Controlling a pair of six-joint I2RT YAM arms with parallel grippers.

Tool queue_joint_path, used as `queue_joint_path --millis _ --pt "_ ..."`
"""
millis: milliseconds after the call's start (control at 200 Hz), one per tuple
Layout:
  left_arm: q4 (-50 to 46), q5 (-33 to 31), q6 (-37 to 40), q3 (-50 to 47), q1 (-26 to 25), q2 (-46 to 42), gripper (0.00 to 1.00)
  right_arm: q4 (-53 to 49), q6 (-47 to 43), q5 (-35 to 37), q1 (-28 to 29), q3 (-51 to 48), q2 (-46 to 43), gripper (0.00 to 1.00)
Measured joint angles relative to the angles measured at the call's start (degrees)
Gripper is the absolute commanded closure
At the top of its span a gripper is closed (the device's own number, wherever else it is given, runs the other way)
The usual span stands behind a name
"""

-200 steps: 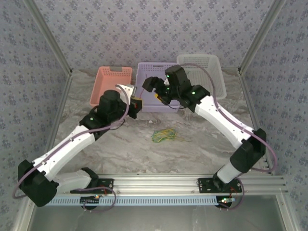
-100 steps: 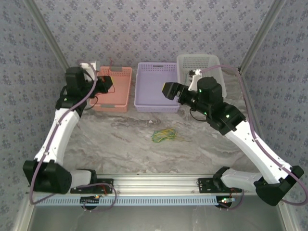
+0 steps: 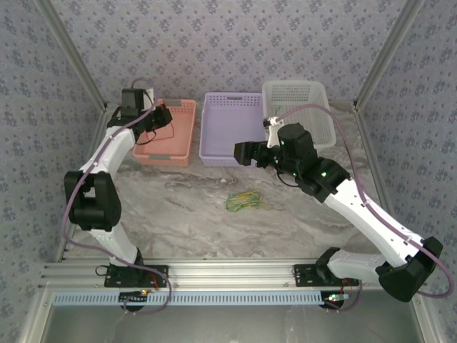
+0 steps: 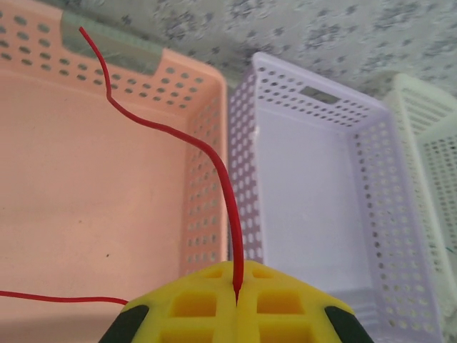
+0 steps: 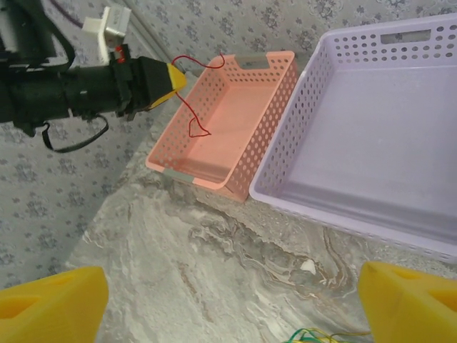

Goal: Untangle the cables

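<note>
At the far left, the left fingers [image 4: 239,289] were pinched shut on a thin red cable [image 4: 214,161], which rose from between the yellow tips and curled away above the pink basket [image 3: 163,156]. From the right wrist view its loose loop dangled over that basket's inside; whether it touched the floor I couldn't tell. The other cables [image 3: 243,201], a small green and yellow tangle, lay on the marbled surface [image 3: 186,214] in front of the purple basket [image 3: 228,160], well away from the left fingers and below the right fingers [image 3: 246,153], which hovered spread wide with nothing between them. Patterned blue-grey wallpaper [image 3: 228,43] closed in the space. A white basket [image 3: 303,93] stood rightmost, beside the purple one.
</note>
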Motion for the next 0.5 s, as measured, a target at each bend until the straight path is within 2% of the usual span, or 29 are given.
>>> queue_joint_path --millis 215,485,500 --pt "-0.5 -4.2 -2.3 1.7 -0.7 5.0 1.0 2.6 -4.6 -0.7 1.9 0.0 2.1 0.06" --pt "-3.1 -9.5 -3.0 7.8 -3.2 12.2 1.0 2.9 -6.1 -0.7 2.6 0.1 2.8 0.07" --pt "-3.3 -9.5 -3.0 8.1 -3.3 12.5 0.96 2.9 -6.1 -0.7 2.6 0.1 2.8 0.06"
